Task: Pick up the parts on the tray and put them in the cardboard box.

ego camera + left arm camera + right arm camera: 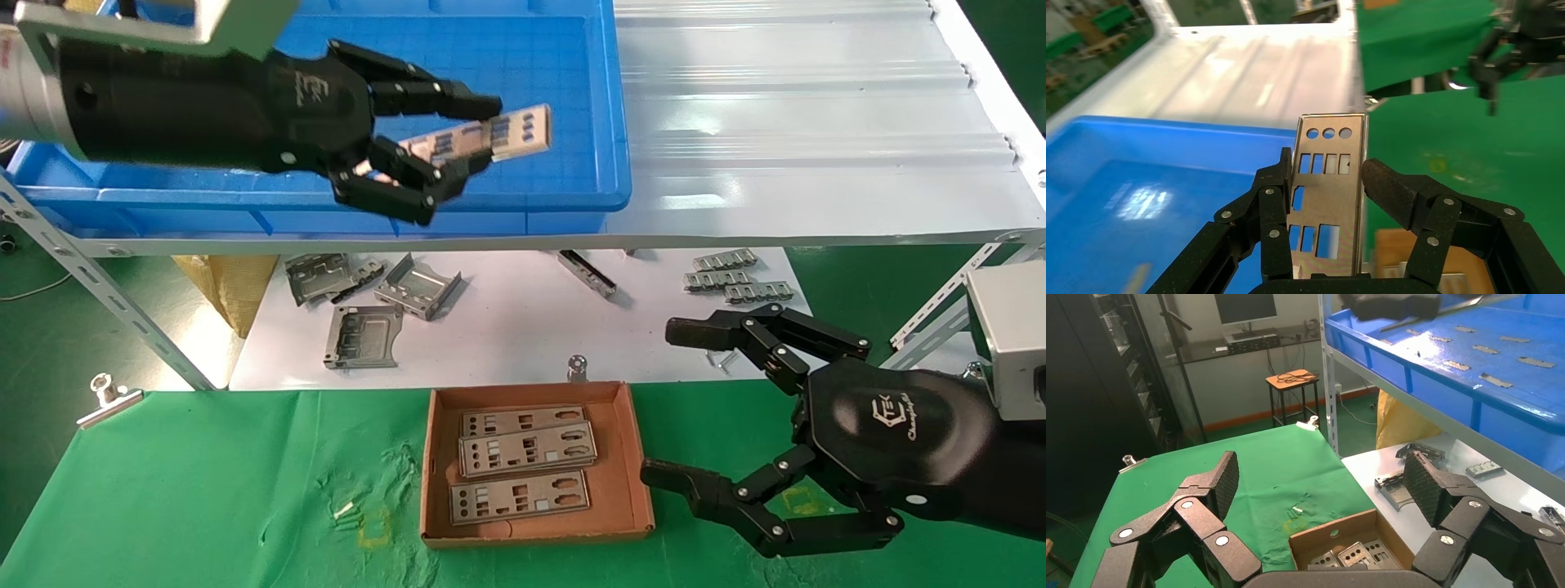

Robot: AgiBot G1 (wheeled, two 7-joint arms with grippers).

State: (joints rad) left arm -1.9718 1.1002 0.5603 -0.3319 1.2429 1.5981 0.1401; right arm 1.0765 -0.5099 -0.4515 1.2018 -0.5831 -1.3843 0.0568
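Note:
My left gripper [474,139] is shut on a thin silvery plate [523,129] with punched cut-outs and holds it in the air above the blue tray [609,122], near the tray's front right corner. In the left wrist view the plate [1330,196] stands between the fingers [1275,202], gripped by its long edges. The brown cardboard box [629,457] lies on the green cloth below and holds three plates [527,449]. My right gripper [666,402] is open and empty just right of the box. The right wrist view shows the box [1333,530] and its plates [1358,554].
Bent grey brackets [409,286] and small notched strips [735,278] lie on the white sheet under the shelf. The white metal shelf [817,122] carries the tray. A slanted shelf strut [106,302] and a binder clip [106,396] are at the left.

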